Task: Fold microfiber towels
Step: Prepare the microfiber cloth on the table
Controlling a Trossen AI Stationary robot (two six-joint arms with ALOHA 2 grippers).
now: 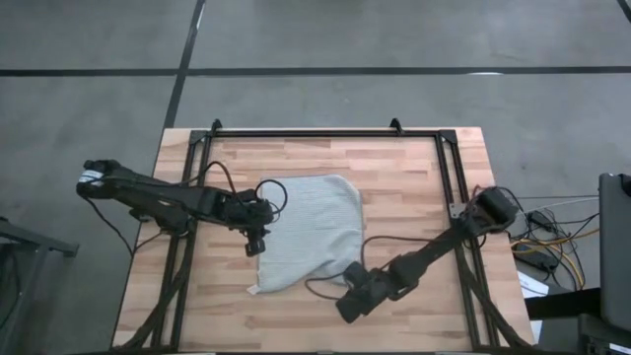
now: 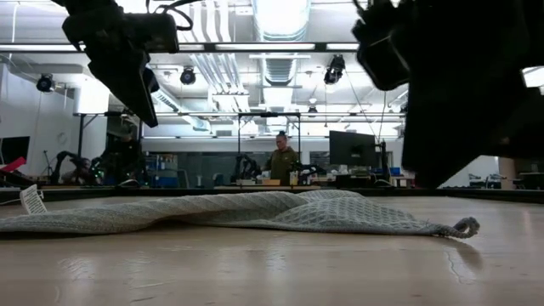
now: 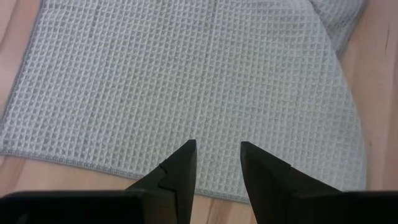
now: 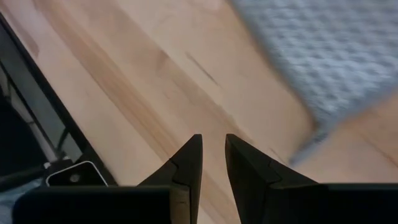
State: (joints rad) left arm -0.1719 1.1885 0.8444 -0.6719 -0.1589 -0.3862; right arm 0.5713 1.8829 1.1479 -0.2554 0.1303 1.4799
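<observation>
The right gripper point(image 1: 352, 305) hovers just off the near right corner of the microfiber towel point(image 1: 308, 230), jaws parted narrowly and empty, probably positioned to take that corner for a fold. Farther back, the left gripper point(image 1: 256, 241) hangs over the towel's left edge, jaws apart, grasping nothing. The towel lies spread mid-table point(image 1: 414, 187), not yet folded.

Grey-green microfiber towel point(image 1: 308, 229) with a fine waffle-grid weave and a small white tag point(image 2: 32, 199); pale striped wooden desk point(image 1: 414, 187); black frame rails point(image 1: 325, 132).
</observation>
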